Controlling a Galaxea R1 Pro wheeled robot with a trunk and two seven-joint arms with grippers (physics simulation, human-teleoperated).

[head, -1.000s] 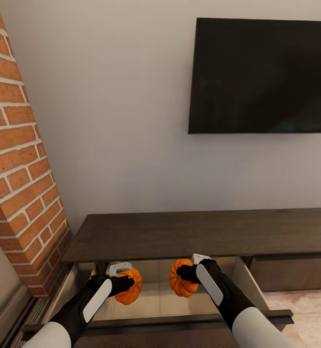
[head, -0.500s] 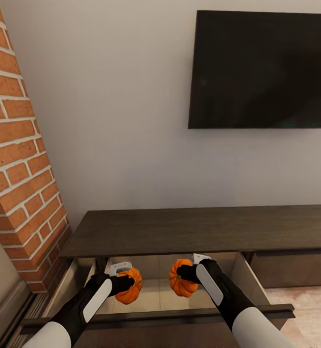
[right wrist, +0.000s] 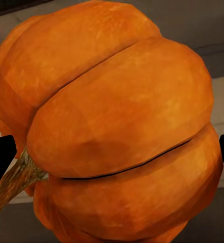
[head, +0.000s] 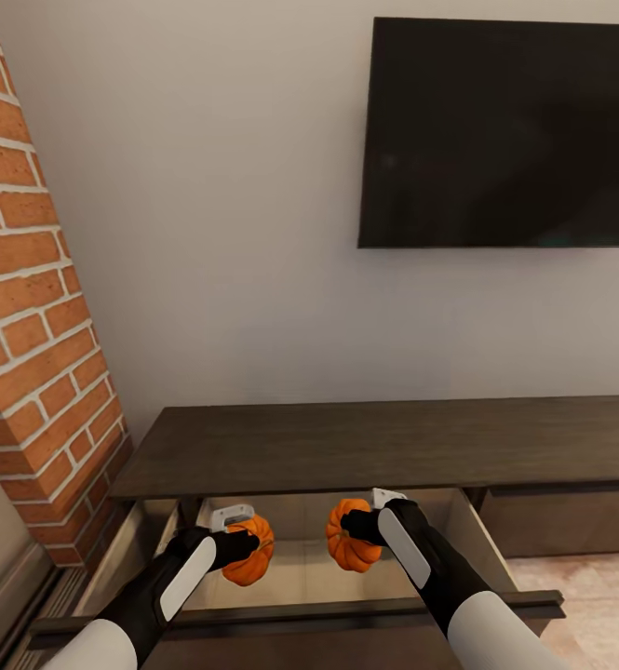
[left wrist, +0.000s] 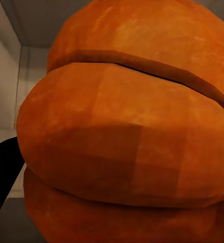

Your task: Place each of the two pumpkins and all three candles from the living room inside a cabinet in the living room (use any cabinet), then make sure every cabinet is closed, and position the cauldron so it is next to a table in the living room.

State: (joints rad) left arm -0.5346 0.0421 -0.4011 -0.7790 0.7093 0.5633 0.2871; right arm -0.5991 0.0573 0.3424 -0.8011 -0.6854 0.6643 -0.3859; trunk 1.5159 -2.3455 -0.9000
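Only my camera has crept; both pumpkins hang unchanged over the open cabinet (head: 346, 447) drawer, left end effector (head: 239, 544) gripping one (head: 249, 551), right end effector (head: 365, 526) gripping the other (head: 349, 547). Release comes next.

Matt ribbed pumpkins (head: 249, 551), dark wood-grain cabinet (head: 374, 445), rough brick wall (head: 30, 307)

No text, label, brand, number or sign can be read anywhere in these views. The television (head: 503, 132) in the upper right of the head view has a blank dark screen with no logo legible, and the pumpkins' (left wrist: 127, 121) orange skins carry no marks.
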